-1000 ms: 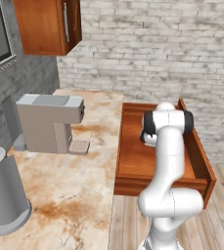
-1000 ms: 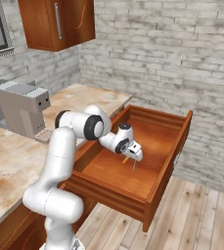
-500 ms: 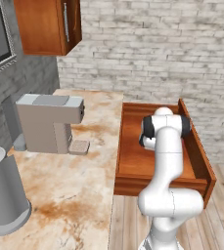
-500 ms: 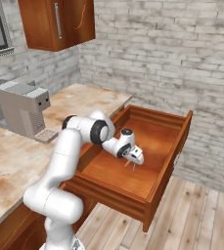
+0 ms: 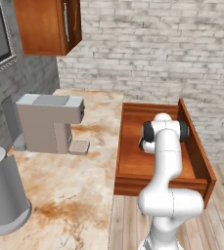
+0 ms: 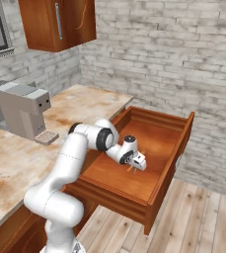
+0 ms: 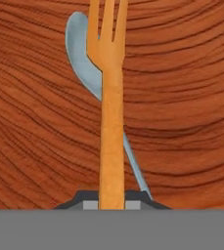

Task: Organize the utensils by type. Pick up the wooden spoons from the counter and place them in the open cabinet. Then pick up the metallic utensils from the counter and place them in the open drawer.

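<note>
Gripper (image 6: 136, 163) clamped on an orange-brown fork (image 7: 109, 97) low over the open drawer (image 6: 181, 143), silver spoon (image 7: 86, 63) lying beneath it — ease down, release flat beside that spoon.

one orange fork (image 7: 111, 97), one silver spoon (image 7: 82, 53), one open drawer (image 6: 156, 129), one coffee machine (image 5: 47, 122), one wall cabinet (image 5: 45, 25)
</note>
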